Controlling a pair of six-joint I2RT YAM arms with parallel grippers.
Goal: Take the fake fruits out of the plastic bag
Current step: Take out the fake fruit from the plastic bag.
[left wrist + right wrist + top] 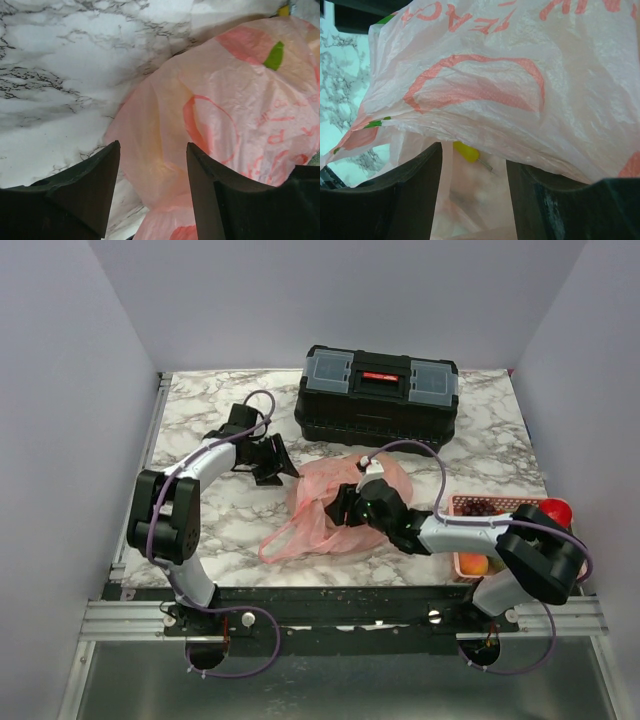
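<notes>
1. A marble-patterned table [200,420] is seen from above, and a black toolbox [380,390] is set at its far edge.
2. The plastic bag [312,495], thin, pink, crumpled and printed in red, is spread at the middle of the table, just in front of the toolbox.
3. The left tool [272,462] is held at the bag's far left edge. Its fingers are spread, and in the wrist view pink film is seen in the gap between them.
4. The right tool [340,505] is pressed into the bag from the right. Its fingers are likewise spread, with film draped over and between them.
5. A yellow handle with a thin metal shaft [465,151] is glimpsed under the film, between the right tool's fingers.
6. A pink slotted basket [460,505] is placed at the table's right edge, partly hidden by the right arm. A dark grape bunch [485,506], a red round fruit [556,510] and an orange fruit [473,564] are held in it.
</notes>
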